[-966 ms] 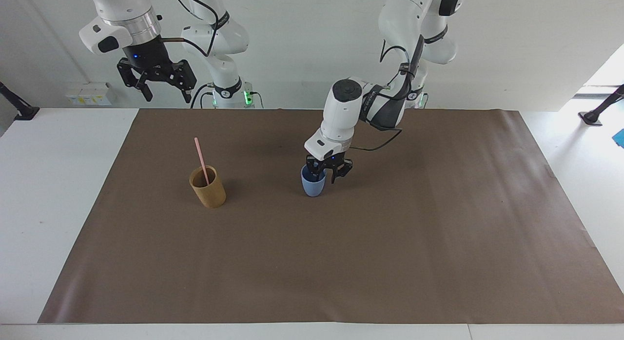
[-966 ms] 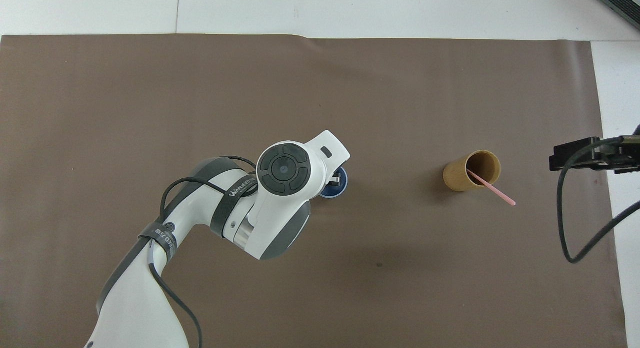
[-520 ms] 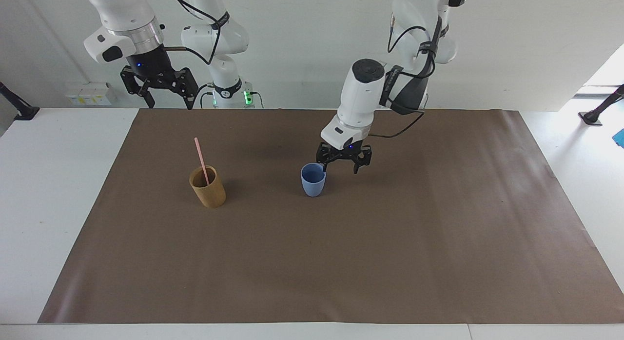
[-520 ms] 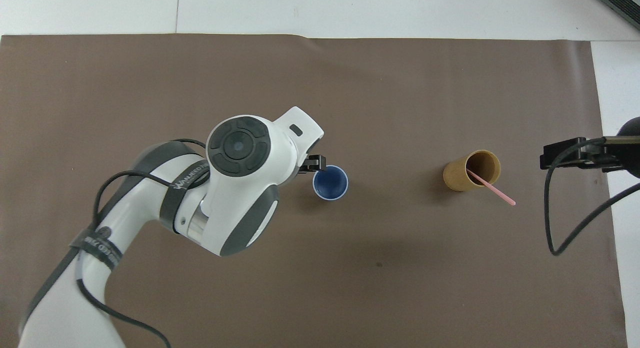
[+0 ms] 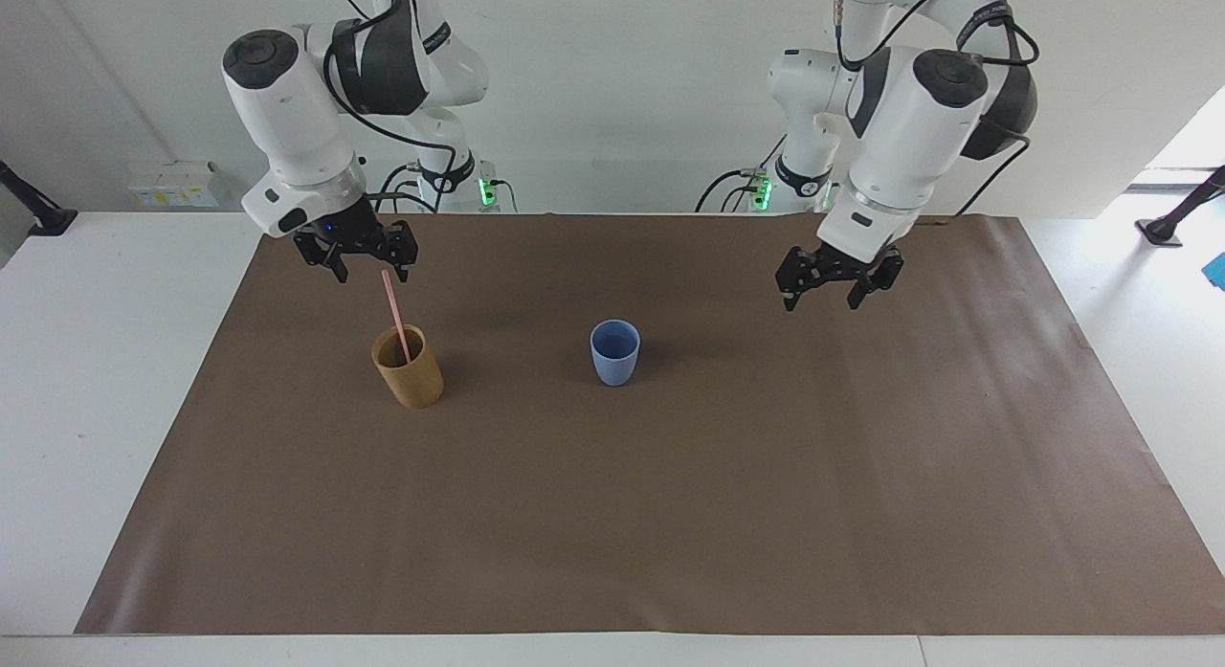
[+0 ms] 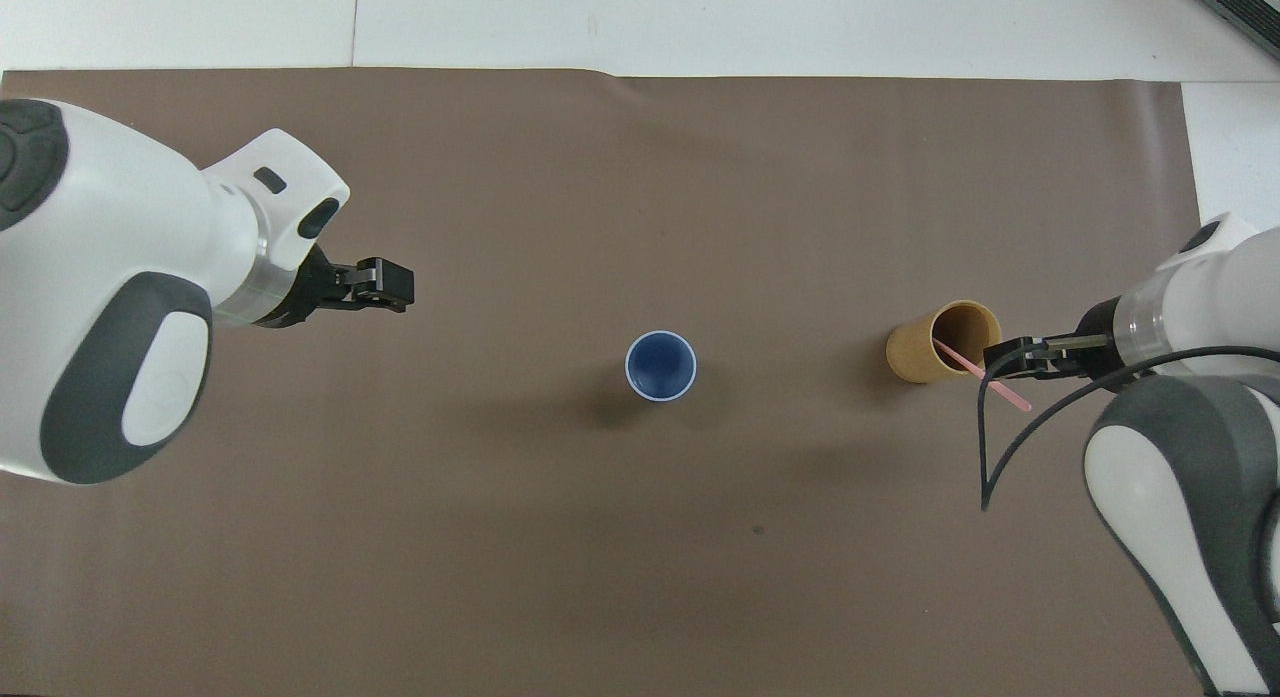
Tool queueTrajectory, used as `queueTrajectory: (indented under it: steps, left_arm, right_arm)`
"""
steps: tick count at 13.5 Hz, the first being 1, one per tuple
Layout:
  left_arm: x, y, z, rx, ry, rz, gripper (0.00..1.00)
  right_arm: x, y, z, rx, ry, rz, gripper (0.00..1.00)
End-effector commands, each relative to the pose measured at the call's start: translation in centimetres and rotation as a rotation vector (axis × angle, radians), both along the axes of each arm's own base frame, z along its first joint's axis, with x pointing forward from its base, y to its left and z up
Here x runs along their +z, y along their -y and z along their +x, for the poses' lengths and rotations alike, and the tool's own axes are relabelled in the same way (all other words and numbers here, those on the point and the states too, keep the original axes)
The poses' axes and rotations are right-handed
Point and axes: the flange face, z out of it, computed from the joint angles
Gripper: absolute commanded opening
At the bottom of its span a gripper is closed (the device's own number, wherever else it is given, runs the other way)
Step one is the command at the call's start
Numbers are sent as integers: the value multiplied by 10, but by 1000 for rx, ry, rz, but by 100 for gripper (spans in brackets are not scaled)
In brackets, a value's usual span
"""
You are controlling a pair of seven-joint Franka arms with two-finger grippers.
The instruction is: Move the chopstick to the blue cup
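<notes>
The right gripper (image 5: 366, 263), jaws apart, hangs at the tip of the pink chopstick (image 5: 396, 316) leaning in the brown cup (image 5: 409, 367), seemingly to lift it, while beside that cup the blue cup (image 5: 614, 352) waits empty and the left gripper (image 5: 835, 286) draws back, jaws apart.

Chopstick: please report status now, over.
Right gripper open at chopstick top. Chopstick in tan cup. Left gripper open, drawing back. Blue cup empty, path clear.
</notes>
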Motion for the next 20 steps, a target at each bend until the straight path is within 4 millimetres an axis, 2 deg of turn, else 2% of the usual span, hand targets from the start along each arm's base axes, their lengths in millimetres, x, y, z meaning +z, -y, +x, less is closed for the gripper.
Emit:
queueTrajectory:
  steps: [1,3,5,6,7,9,11,13,14,17,20]
  left_arm:
    - [9,-54,-8,-63,-39,-2,100]
    - [20,-79,-15,-110,-56,-4,100]
    - [38,-108,-24,-163,-56,-8,100]
    - [55,-123,-28,-153,-44,-7,100]
    - [74,-134,-31,-143,-38,7,100]
    - [108,-137,-39,-145,-46,17,100]
    - [127,-138,-42,-129,-33,19,100]
    - [126,-137,-47,-119,-72,36,100]
    - [131,-131,-49,-132,-76,55,100]
    - [134,-127,-50,-113,-64,58,100]
    - [128,-126,-61,-104,-76,56,100]
  right_arm:
    - [-29,3,-19,63,20,13,75]
    - [-33,3,-20,88,20,14,56]
    - [-33,5,-20,117,14,15,28]
    - [-34,4,-22,132,2,15,10]
    - [-34,3,-23,141,-14,16,0]
    - [-33,3,-23,145,-32,16,0]
    - [-12,0,-13,152,4,14,0]
    - [24,-1,-10,143,-11,16,0]
    - [41,-2,-10,141,-23,18,0]
    - [96,-9,-13,82,-47,98,0]
    - [111,-37,-8,-161,-89,217,0]
